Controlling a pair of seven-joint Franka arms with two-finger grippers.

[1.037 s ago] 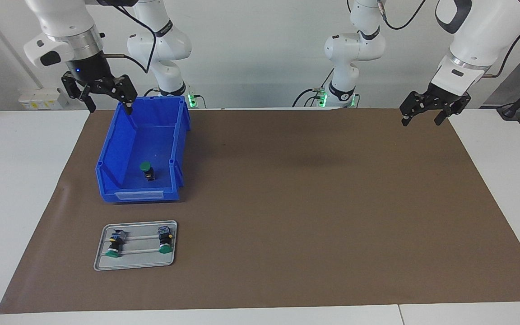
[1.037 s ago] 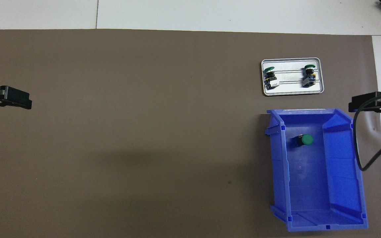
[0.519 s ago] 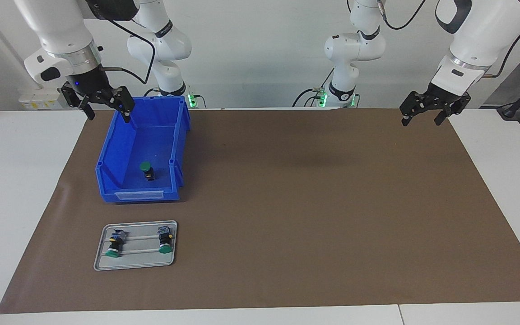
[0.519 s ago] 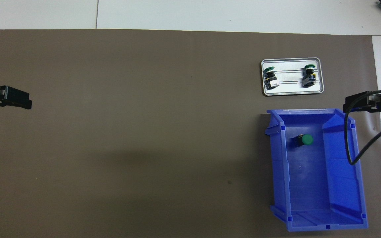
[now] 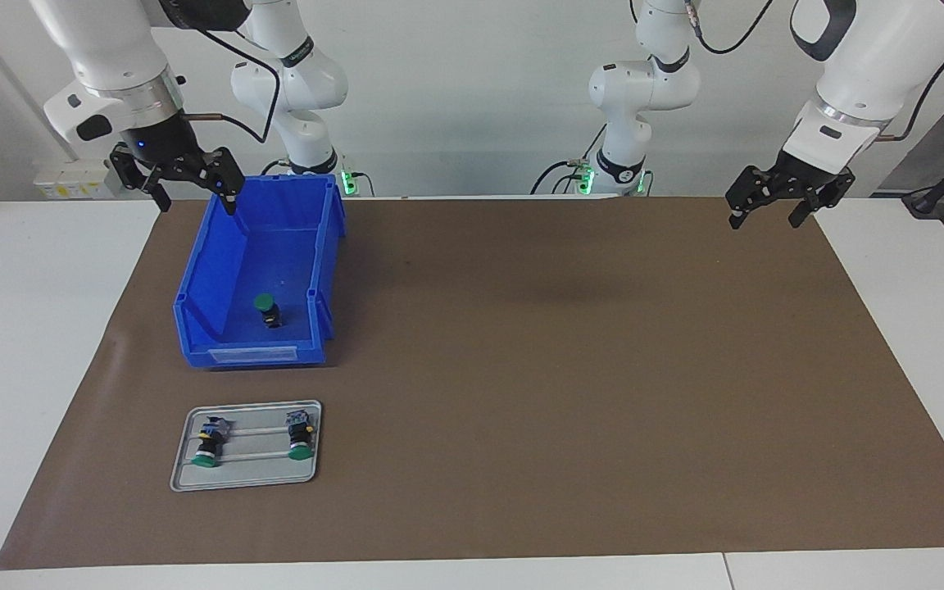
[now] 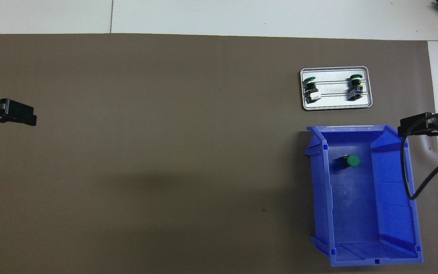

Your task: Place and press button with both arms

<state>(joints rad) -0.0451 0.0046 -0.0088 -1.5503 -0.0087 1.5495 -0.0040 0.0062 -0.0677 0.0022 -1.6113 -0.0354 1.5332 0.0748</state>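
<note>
One button (image 5: pixel 265 308) (image 6: pixel 350 161) with a green cap lies on the floor of the blue bin (image 5: pixel 251 354) (image 6: pixel 319 182). Two more buttons (image 5: pixel 210 447) (image 5: pixel 301 438) rest on the small grey tray (image 5: pixel 247 477) (image 6: pixel 335 105), caps pointing away from the robots. My right gripper (image 5: pixel 196 201) (image 6: pixel 416 125) hangs open and empty above the bin's rim at the right arm's end of the table. My left gripper (image 5: pixel 764 218) (image 6: pixel 15 114) waits open and empty, raised over the mat's edge at the left arm's end.
A brown mat (image 5: pixel 570 369) covers most of the white table. The tray sits just farther from the robots than the bin. A black cable (image 6: pixel 407 167) droops from the right wrist over the bin's side wall.
The right gripper has shifted slightly above the bin's rim, its cable swinging with it. The left arm, the bin, the tray and the buttons have not moved.
</note>
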